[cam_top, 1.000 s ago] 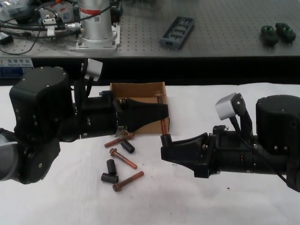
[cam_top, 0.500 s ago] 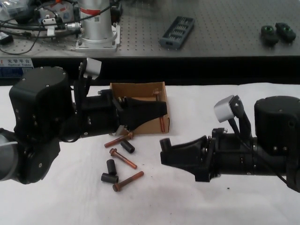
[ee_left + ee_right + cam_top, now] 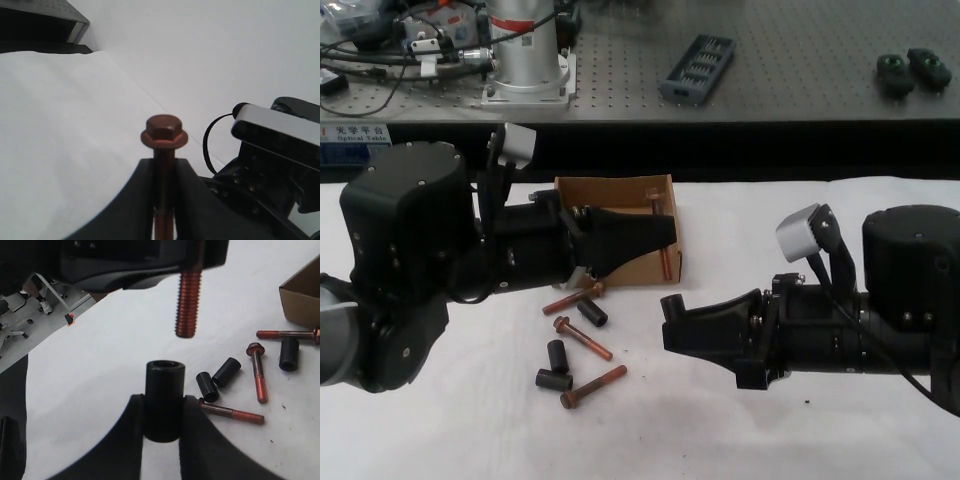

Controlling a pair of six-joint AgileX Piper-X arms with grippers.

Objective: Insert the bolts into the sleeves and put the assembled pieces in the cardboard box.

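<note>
1. Bolt (image 3: 164, 135): copper-coloured, with a flanged hex head. It stands upright in the left gripper (image 3: 164, 167), whose fingers are closed tight on the shank. The head is above them and the threads hang below.
2. Sleeve (image 3: 165, 390): a short black tube, open mouth up. The right gripper (image 3: 165, 407) has its fingers closed on the lower half.
3. From the right wrist view I see air between the thread tip and the sleeve mouth. The tip looks a shade off the bore's line, though I can't be sure from this angle.
4. In the high view the held pair sits just beside the box (image 3: 615, 181), at its near corner on the right arm's side. The shank crosses in front of the box wall; I cannot tell whether it touches.
5. Three loose bolts (image 3: 583, 338) and three loose sleeves (image 3: 557, 355) lie on the white cloth (image 3: 770, 420), in front of the box by the left arm. A strip of cloth separates them from the right gripper.
</note>
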